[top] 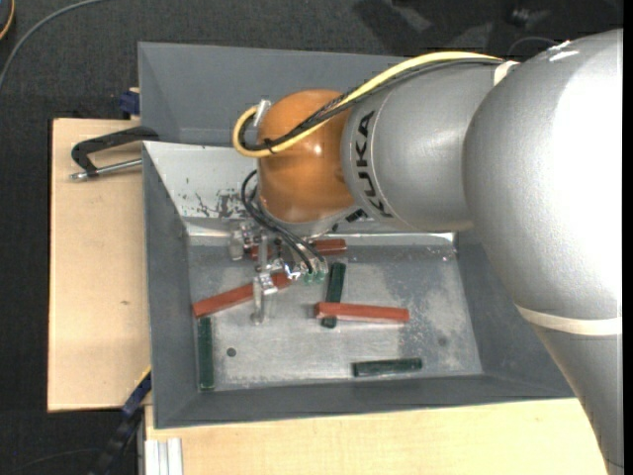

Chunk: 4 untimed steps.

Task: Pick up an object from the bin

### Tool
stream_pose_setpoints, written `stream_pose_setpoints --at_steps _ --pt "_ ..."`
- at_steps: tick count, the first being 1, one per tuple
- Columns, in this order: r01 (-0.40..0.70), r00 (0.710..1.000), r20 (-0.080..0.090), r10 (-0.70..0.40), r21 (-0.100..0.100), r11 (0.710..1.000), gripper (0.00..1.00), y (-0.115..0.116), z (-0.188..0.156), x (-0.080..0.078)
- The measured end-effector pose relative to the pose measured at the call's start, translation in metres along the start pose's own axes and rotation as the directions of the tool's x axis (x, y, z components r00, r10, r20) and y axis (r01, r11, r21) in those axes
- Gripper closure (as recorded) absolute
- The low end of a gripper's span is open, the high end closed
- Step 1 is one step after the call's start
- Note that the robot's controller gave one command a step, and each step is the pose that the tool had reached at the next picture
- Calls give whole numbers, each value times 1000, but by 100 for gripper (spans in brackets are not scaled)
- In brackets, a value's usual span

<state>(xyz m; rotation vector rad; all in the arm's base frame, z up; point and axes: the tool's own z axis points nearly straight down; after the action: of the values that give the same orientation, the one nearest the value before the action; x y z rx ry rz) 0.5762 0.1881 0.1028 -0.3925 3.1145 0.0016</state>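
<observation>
Several slim sticks scattered over the floor of the grey metal bin [163,295]. At 8 o'clock, against the left wall: dark green rectangular stick [204,352], lying lengthwise. At 9 o'clock: orange-red flat stick [223,301], slanted, with right end reaching beneath the gripper [260,298], set low at about 10 o'clock of the floor's centre. Jaw opening: cannot tell from this angle; nothing visibly held. Just right of the gripper: short dark green stick [336,280], pointing toward 12 o'clock. Below it: second orange-red stick [364,314], level. At 5 o'clock: third dark green stick [388,367]. Judged handling of the slanted orange-red stick: light, stiff, smooth-sided, likely to pivot if pinched near an end. Best taken across the narrow width at mid-length.
</observation>
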Motion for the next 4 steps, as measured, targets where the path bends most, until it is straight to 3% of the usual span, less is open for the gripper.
stream_pose_setpoints --at_steps 1,2,3,4 --pt "6 1000 1 -6 0 1000 0 -8 -13 5" --pt "69 998 -6 -69 -1 998 0 9 34 5" --pt "68 998 -2 -68 -1 998 0 10 33 4" --pt "67 998 0 -67 -1 998 100 10 33 4"
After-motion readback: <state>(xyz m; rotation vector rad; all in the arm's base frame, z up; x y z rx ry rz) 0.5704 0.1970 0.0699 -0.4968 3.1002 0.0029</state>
